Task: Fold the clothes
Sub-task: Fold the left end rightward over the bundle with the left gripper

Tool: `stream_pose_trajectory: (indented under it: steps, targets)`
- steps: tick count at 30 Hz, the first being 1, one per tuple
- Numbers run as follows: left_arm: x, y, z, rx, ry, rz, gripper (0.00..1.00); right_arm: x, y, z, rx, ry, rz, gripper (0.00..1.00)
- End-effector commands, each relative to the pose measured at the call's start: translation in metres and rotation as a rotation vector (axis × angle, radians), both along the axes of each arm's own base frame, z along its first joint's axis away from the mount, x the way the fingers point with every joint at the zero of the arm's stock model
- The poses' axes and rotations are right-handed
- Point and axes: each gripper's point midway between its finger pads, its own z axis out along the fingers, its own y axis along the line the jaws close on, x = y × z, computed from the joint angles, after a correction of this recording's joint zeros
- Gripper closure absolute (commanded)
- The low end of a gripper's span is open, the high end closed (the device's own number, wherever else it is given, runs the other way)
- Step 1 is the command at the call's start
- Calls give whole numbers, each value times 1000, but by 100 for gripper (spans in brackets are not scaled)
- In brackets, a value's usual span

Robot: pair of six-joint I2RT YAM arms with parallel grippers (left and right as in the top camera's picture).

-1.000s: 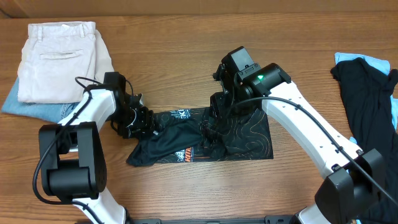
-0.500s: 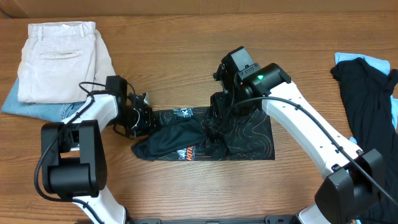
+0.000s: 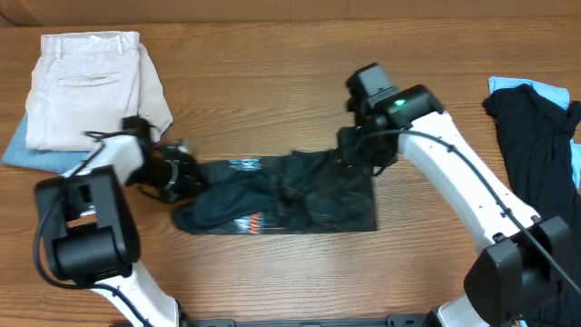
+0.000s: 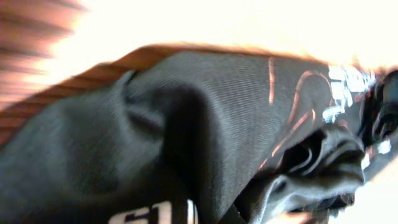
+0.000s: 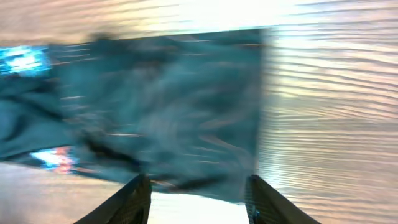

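The clothes [image 3: 290,195], a black shirt with thin orange lines and logos, lie crumpled in a wide strip at the table's middle. My left gripper [image 3: 186,177] is at the shirt's left end, shut on a bunched fold of it. Black fabric [image 4: 186,124] fills the left wrist view and hides the fingers. My right gripper [image 3: 360,154] hovers over the shirt's upper right corner, open and holding nothing. In the right wrist view the blurred shirt [image 5: 161,99] lies below the gripper [image 5: 198,193], whose fingers stand wide apart.
Folded beige trousers [image 3: 86,86] rest on blue jeans [image 3: 36,150] at the far left, close behind the left arm. A dark garment [image 3: 536,154] on light blue cloth [image 3: 531,88] lies at the right edge.
My left gripper closed on the shirt's left end and dragged it leftward. The right gripper stayed above the table and moved right. The shirt has shifted left.
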Motion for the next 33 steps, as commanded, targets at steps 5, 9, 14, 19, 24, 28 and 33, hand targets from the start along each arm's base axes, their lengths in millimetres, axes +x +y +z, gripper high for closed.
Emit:
stream_pose_trajectory:
  steps: [5, 9, 14, 19, 24, 28, 33]
  targets:
    - [33, 73, 63, 145, -44, 121, 96, 15, -37, 1, -30, -18, -71, 48]
    - [37, 41, 113, 63, -58, 71, 96, 15, -40, -3, -45, -13, -62, 48]
    - [38, -28, 147, -23, -89, -58, 96, 14, -39, -16, -58, 29, -60, 48]
    - [21, -95, 148, -28, -43, -191, 96, 12, -40, -24, -68, 57, -59, 48]
    - [7, -142, 143, 22, -31, -297, 96, 12, -40, -24, -68, 57, -60, 48]
    - [-2, -158, 135, 116, -26, -337, 96, 10, -41, -24, -71, 67, -59, 48]
    - [-2, -173, 129, 205, -50, -343, 96, 6, -42, -24, -77, 84, -59, 47]
